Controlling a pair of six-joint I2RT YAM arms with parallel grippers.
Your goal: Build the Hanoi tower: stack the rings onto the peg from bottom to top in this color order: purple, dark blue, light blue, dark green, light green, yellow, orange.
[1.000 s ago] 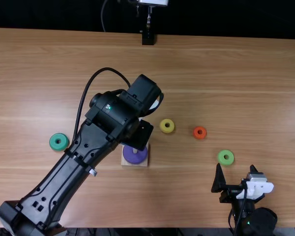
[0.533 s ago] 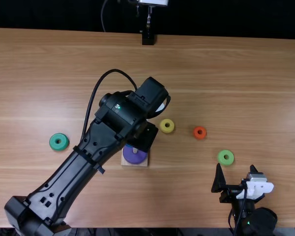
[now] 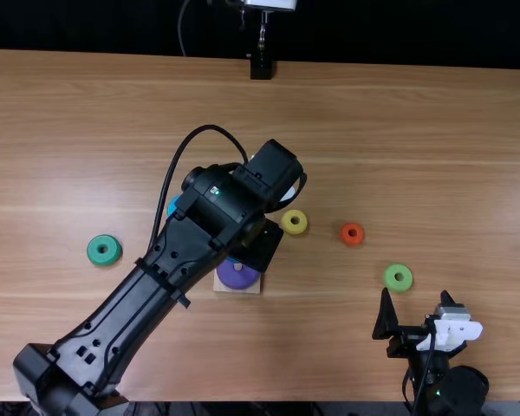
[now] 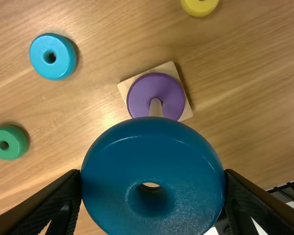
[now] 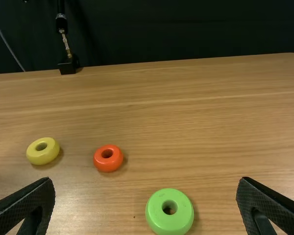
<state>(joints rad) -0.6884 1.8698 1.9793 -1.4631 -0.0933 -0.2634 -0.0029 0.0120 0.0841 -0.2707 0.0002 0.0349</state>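
Note:
Over the peg base, my left gripper (image 3: 262,246) is shut on the dark blue ring. In the left wrist view, that ring (image 4: 152,142) fills the gap of the left gripper (image 4: 153,172), in front of the wooden peg (image 4: 156,106). The purple ring (image 4: 149,90) lies around the peg on the square base (image 4: 186,113). The light blue ring (image 4: 53,56) and dark green ring (image 3: 104,250) lie on the table. My right gripper (image 3: 416,295) stands open near the light green ring (image 3: 398,277); in its wrist view, the right gripper (image 5: 146,180) holds nothing.
The yellow ring (image 3: 295,222) lies close to the right of the left gripper, with the orange ring (image 3: 352,233) farther right. A black stand (image 3: 261,68) is at the table's far edge.
My left arm has shifted to the right and slightly nearer the table's front edge, uncovering part of the light blue ring. The right arm has stayed still.

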